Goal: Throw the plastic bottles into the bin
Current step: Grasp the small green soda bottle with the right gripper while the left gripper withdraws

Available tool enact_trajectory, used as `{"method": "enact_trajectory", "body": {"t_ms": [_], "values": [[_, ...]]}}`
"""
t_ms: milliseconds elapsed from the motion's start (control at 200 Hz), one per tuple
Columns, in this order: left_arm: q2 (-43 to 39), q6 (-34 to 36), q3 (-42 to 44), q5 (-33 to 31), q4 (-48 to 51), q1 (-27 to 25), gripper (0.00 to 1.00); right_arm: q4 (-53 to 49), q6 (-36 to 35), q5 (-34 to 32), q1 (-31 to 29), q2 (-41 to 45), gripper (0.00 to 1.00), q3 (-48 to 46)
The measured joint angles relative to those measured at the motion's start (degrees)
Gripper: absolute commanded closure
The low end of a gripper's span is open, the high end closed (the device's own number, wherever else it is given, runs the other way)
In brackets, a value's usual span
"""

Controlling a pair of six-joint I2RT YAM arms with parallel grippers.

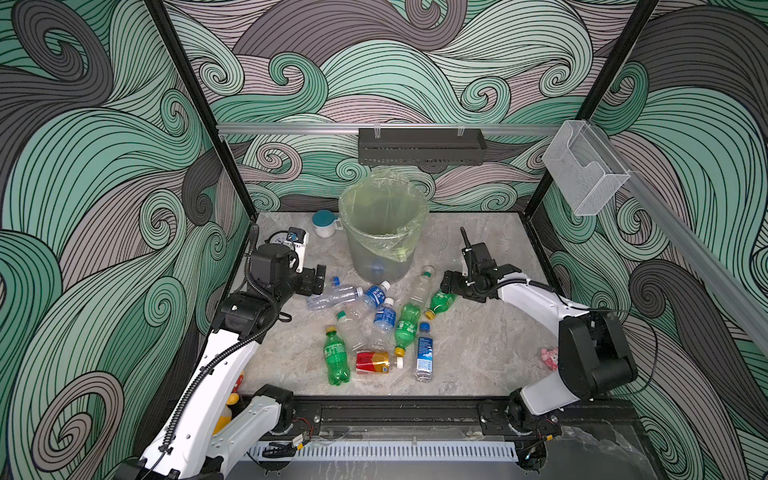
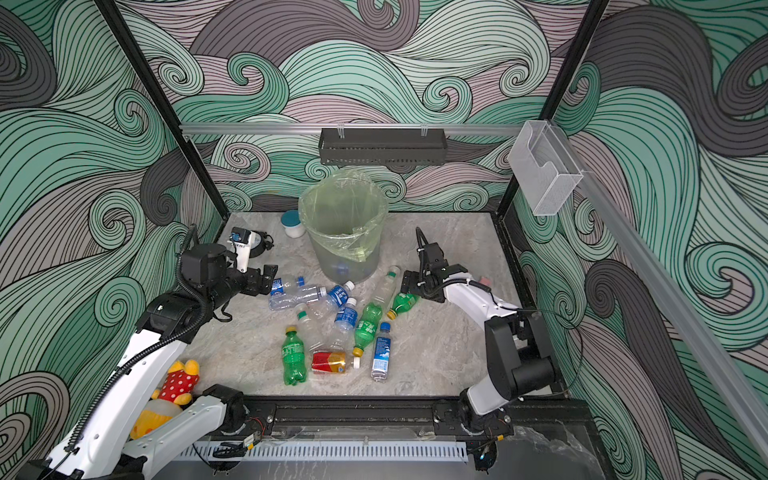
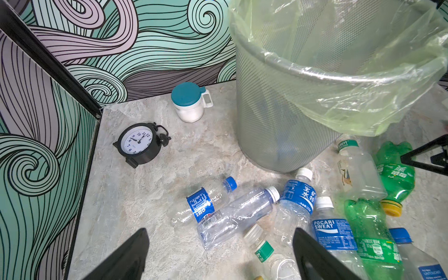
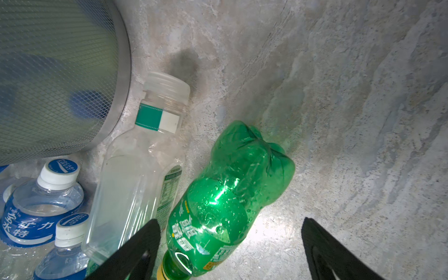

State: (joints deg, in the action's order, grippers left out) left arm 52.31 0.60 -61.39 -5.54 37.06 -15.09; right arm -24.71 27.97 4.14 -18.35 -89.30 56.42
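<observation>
While most plastic bottles [image 1: 384, 320] lie in a heap on the near side of the bin [image 1: 374, 257], the right gripper [image 4: 230, 225] hangs low over a green bottle [image 4: 232, 184] at the heap's right edge. Its claw is wide open around the bottle, not squeezing it. The left gripper [image 3: 219, 232] is open and empty. Next, the right claw should probably close, lift and carry the bottle over the bin.

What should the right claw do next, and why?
Probably lower and close the right claw on the green bottle beneath it: the open fingers straddle it as it lies on the table, not yet gripped, near the bin.
</observation>
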Motion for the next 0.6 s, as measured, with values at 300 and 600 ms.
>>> {"method": "enact_trajectory", "body": {"t_ms": [300,600], "values": [[0.0,0.3,0.0,-1.5,0.3,0.0,0.06,2.8,1.2,2.3,0.0,-5.3,0.14,-0.5],[0.1,0.9,0.2,-2.1,0.3,0.0,0.06,3.7,1.2,2.4,0.0,-9.3,0.21,-0.5]]}}
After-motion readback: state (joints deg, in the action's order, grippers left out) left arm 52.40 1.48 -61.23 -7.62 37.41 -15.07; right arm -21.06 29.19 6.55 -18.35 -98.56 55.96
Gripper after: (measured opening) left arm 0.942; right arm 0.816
